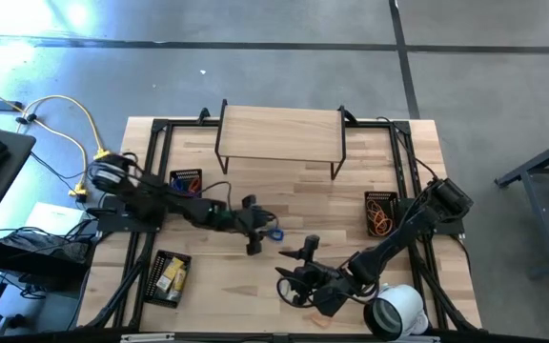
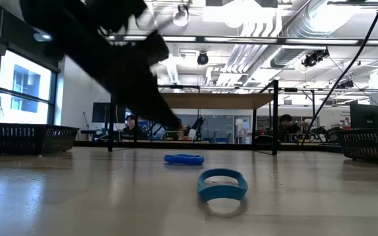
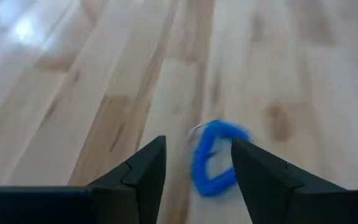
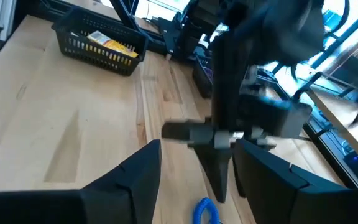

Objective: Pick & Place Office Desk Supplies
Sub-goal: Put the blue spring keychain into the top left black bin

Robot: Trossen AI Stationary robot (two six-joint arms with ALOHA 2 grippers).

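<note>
My left end effector (image 3: 197,168) is spread, a blue loop (image 3: 215,158) lying on the wooden surface (image 3: 73,93) between its fingers, ungripped. My right end effector (image 4: 194,171) is also spread, empty; I read no writing.

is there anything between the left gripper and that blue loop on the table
Nothing visible. In the left wrist view the blue loop lies on bare wood right ahead of the left gripper, in line with the gap between its open fingers.
</note>
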